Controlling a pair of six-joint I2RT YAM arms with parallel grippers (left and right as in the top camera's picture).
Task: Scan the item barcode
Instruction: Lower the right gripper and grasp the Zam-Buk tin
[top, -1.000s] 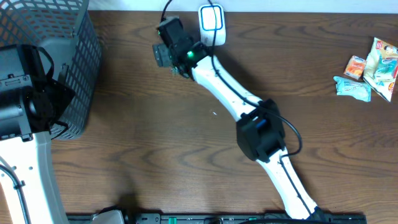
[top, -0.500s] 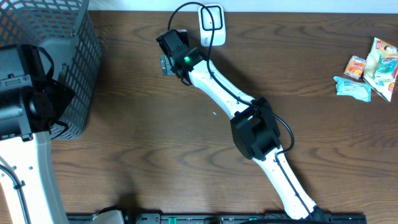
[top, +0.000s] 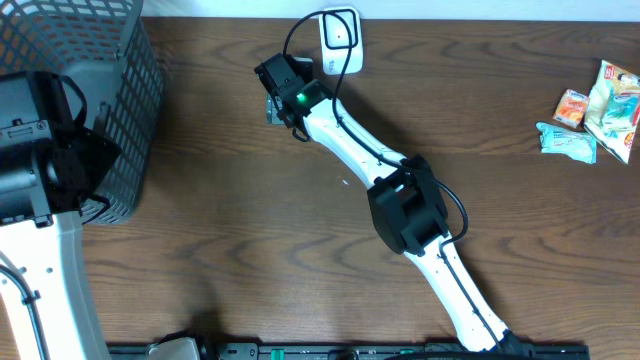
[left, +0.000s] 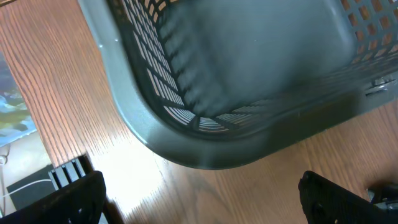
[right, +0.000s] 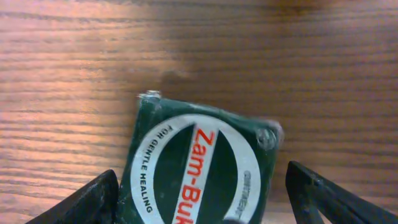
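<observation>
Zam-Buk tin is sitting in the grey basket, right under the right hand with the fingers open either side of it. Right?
Not quite: the Zam-Buk tin lies on the wooden table, not in the grey basket; the right wrist view shows wood grain around it. The rest holds: it is under the right hand, fingers open either side.

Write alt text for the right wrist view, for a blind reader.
A green Zam-Buk packet with red lettering on a white oval sits face-up against the wooden table, between the two dark fingers of the right gripper, which stand apart at the lower corners. The frame cuts off its lower part.
</observation>
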